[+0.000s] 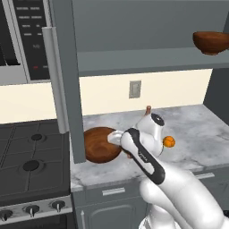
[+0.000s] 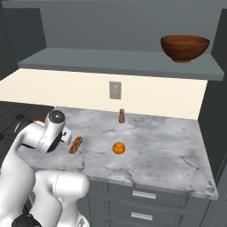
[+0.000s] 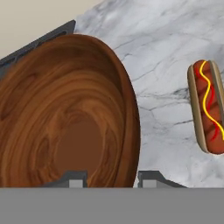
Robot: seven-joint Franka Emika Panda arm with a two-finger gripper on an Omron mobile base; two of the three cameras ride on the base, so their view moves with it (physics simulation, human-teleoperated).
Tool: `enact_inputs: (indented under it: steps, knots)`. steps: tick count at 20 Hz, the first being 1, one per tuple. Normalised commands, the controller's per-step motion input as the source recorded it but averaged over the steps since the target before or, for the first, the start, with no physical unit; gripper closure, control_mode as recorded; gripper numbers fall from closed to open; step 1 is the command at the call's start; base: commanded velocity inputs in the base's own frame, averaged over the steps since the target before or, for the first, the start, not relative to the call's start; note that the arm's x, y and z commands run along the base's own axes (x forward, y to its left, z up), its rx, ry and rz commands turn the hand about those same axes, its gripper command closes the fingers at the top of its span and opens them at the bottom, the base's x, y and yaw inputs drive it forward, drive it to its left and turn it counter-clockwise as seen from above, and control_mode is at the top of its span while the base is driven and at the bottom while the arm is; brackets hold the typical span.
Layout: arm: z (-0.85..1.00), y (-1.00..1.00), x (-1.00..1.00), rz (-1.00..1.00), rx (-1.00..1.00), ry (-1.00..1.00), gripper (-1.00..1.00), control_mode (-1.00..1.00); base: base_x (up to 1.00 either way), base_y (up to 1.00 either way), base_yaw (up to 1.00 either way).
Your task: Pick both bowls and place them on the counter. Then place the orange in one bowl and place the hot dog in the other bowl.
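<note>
Now your gripper pinches the rim of one bowl on the counter, beside the hot dog.

A reddish-brown bowl sits upright on the grey shelf above the marble counter, toward the right. On the counter, the hot dog lies just beside the arm's white wrist, the orange rests to its right and apart from it, and a small brown shaker stands upright farther back below a wall outlet.
</note>
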Motion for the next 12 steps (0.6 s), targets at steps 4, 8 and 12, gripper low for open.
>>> enact_inputs:
  steps: [4,8,12]
  knots:
    - [-0.27,0.06,0.33,0.0,-0.01,0.0,1.0,-1.0,0.0,0.0,0.0]
    - [-0.27,0.07,0.31,0.0,-0.01,0.02,1.0,-1.0,0.0,0.0,0.0]
    - [-0.24,0.06,0.22,0.0,-0.01,0.05,1.0,-1.0,0.0,0.0,0.0]
